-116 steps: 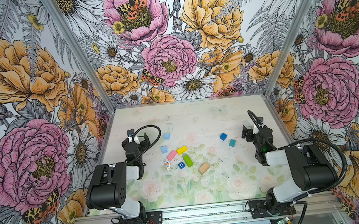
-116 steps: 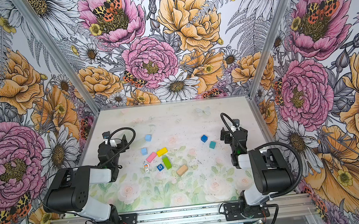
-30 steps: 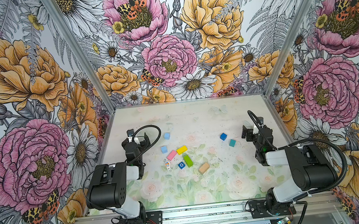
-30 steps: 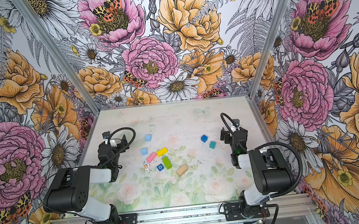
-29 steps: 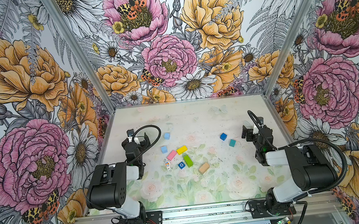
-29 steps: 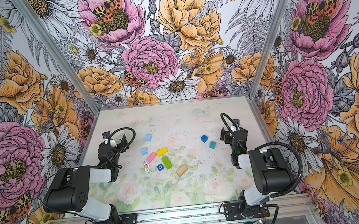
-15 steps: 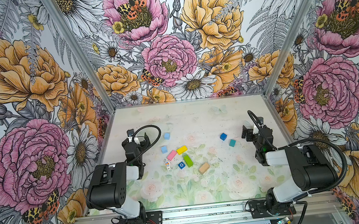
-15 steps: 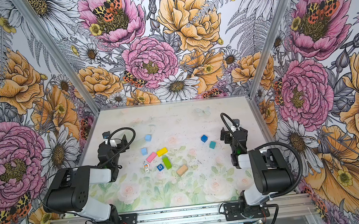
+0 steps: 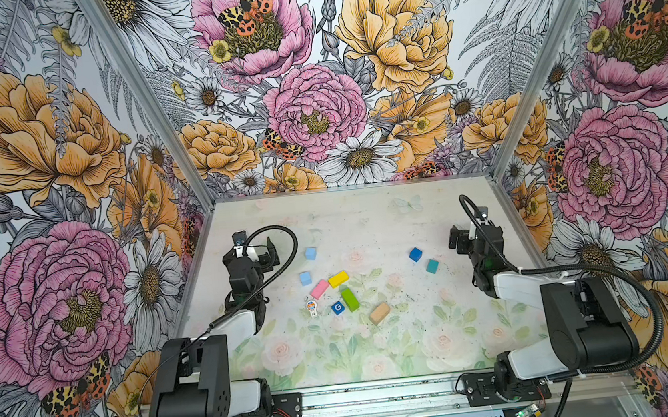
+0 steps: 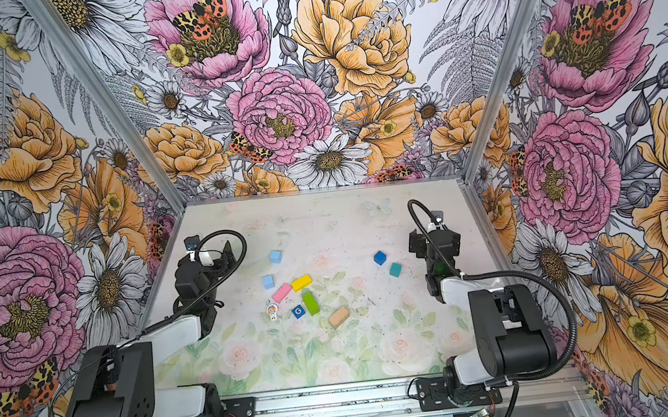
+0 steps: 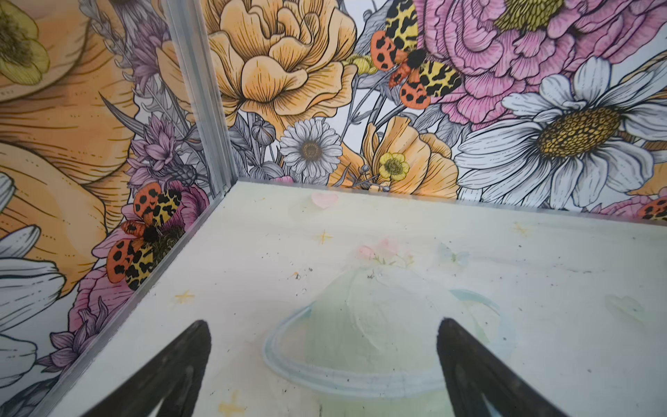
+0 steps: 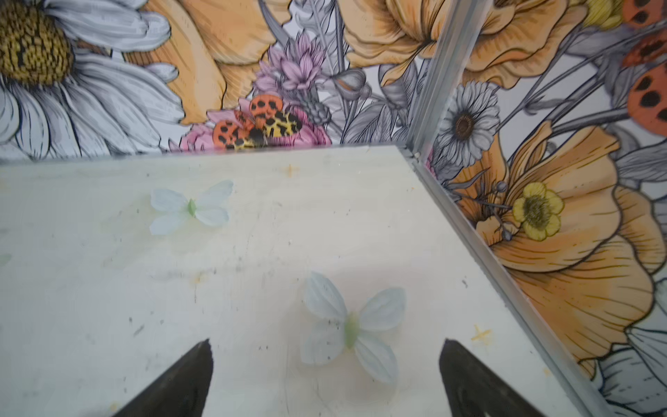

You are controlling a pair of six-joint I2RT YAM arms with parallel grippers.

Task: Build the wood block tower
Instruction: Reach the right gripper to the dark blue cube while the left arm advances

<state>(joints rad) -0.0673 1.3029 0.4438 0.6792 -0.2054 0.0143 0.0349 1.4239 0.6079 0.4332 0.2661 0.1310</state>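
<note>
No block rests on another; the tower's pieces lie flat mid-table in both top views. A pink brick (image 9: 319, 288), yellow brick (image 9: 338, 279) and green brick (image 9: 350, 298) cluster together, with a tan brick (image 9: 379, 313) nearer the front. Two light blue cubes (image 9: 310, 253) (image 9: 305, 278) sit behind them. The white toy figure (image 9: 312, 307) lies beside a blue lettered cube (image 9: 337, 307). My left gripper (image 9: 253, 248) (image 11: 323, 361) is open and empty, left of the cluster. My right gripper (image 9: 467, 235) (image 12: 325, 375) is open and empty at the right wall.
A dark blue cube (image 9: 415, 254) and a teal cube (image 9: 432, 266) lie just left of the right gripper. Flowered walls (image 9: 315, 115) close the table on three sides. Both wrist views show only the printed tabletop (image 11: 361, 252) and the back corners.
</note>
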